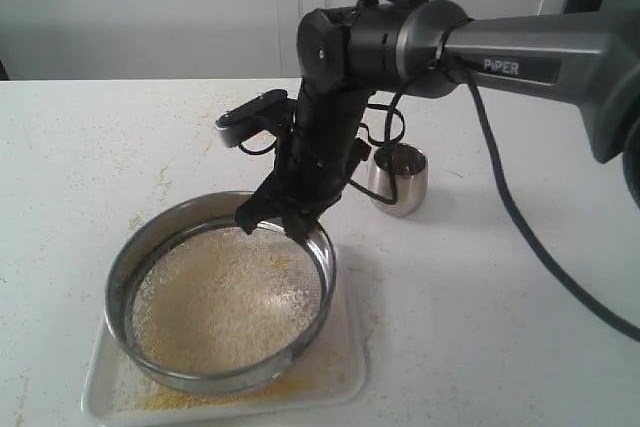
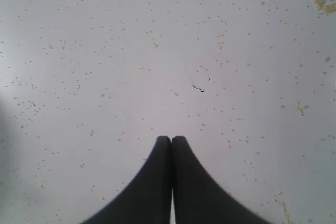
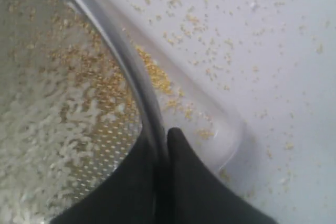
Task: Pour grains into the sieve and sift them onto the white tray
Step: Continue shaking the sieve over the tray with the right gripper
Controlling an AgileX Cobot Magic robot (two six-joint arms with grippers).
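Observation:
The round steel-rimmed sieve (image 1: 222, 292) stands over the white tray (image 1: 345, 367) at the front left of the table. Pale and yellow grains (image 1: 225, 297) cover its mesh. My right gripper (image 1: 290, 222) is shut on the sieve's far rim (image 3: 134, 72), one finger inside and one outside. The right wrist view shows whitish grains (image 3: 47, 129) on the mesh and fine yellow meal on the tray (image 3: 210, 124) beside the rim. My left gripper (image 2: 171, 140) is shut with nothing in it, above bare speckled table; it does not show in the exterior view.
A small shiny steel cup (image 1: 399, 179) stands upright on the table just behind the right arm's wrist. Thin yellow crumbs (image 1: 160, 182) are strewn over the white table. The right arm's black cable (image 1: 520, 217) trails across the table's right side.

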